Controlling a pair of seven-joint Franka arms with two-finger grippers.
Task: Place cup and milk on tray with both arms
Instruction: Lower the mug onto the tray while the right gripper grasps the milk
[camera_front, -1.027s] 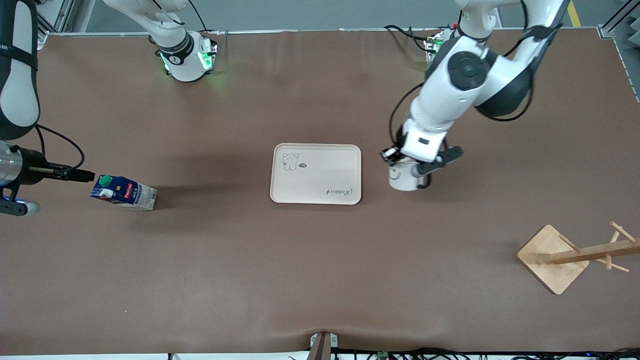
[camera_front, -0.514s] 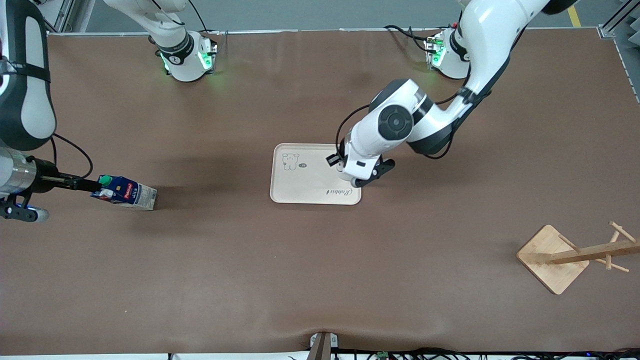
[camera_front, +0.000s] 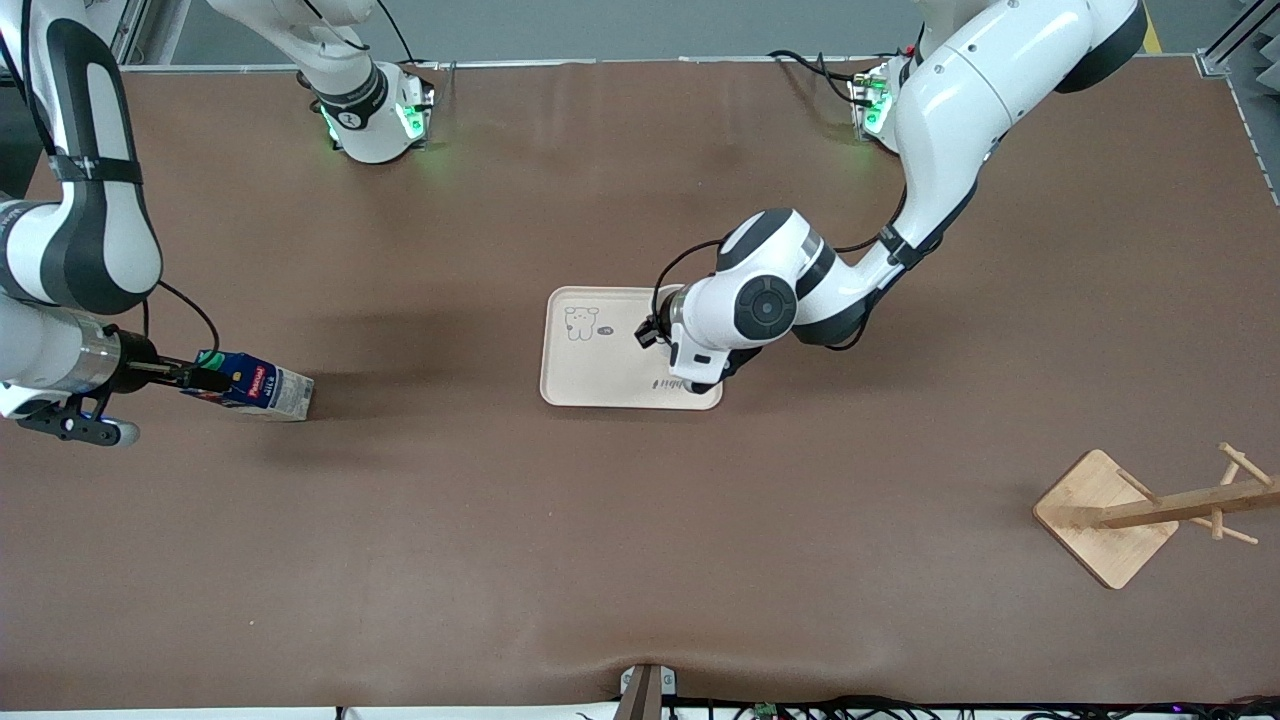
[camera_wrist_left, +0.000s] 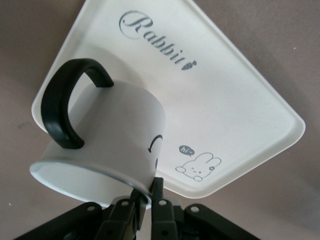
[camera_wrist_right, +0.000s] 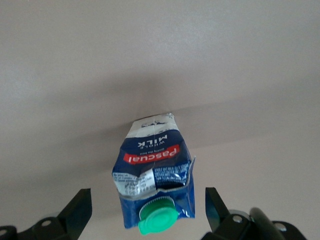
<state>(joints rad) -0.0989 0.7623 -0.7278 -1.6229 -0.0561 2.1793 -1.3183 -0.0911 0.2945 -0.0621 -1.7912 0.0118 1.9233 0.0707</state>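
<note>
Upright, the milk (camera_front: 255, 389) points its cap upward.

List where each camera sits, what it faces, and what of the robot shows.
Front view: high across the table, facing both bases; both arms, tray, milk.
Left wrist view: on the left arm, looking down its shut jaws at the cup they pinch by the rim over the tray.
Right wrist view: on the right arm, facing the milk between open jaws.
Shared: each wrist view shares tray or milk with the front view.
</note>
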